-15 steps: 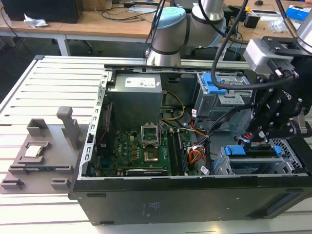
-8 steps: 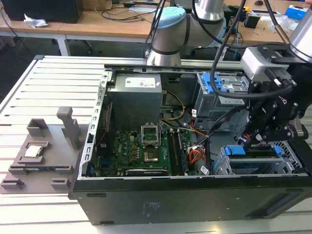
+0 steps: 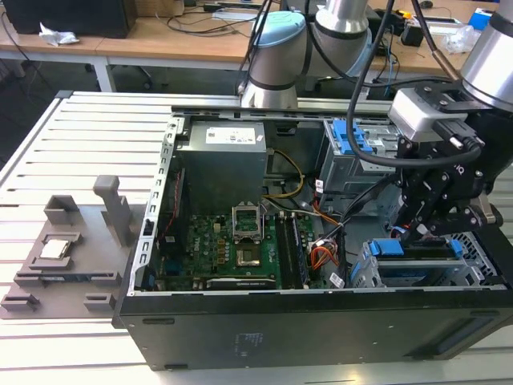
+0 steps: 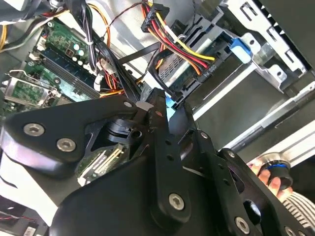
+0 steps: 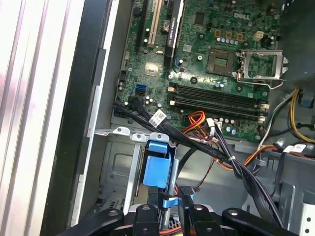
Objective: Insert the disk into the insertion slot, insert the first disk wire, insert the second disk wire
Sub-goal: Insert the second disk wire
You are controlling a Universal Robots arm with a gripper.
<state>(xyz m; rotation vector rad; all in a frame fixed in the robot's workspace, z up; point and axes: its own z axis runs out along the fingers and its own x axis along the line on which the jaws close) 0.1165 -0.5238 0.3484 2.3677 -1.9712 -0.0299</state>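
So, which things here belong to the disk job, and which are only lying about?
Belonging to the job:
- black gripper, over the cage
- blue-framed disk
- low grey perforated metal drive cage
- bundle of coloured wires

Only lying about:
- green motherboard
- grey plastic holder tray on the slatted table
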